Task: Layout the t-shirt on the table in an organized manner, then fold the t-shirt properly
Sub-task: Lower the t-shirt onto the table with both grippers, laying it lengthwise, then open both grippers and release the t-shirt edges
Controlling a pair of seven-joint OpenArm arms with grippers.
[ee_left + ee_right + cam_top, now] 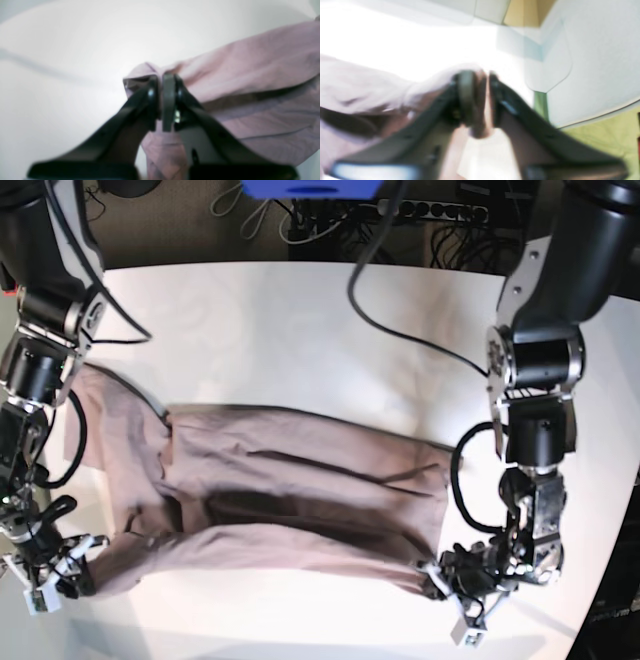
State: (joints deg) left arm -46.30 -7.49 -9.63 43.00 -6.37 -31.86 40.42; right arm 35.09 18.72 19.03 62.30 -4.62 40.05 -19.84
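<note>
Evidently mid-layout: the t-shirt [280,500] is pinched at five o'clock by the left gripper [462,580]; the right gripper [60,575], at seven o'clock, pinches it too; flattening on the tabletop [280,330] is needed next.

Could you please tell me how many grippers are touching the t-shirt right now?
2. The left gripper is shut on the t-shirt at its near corner on the base view's right; the right gripper meets the cloth at the near corner on that view's left.
</note>
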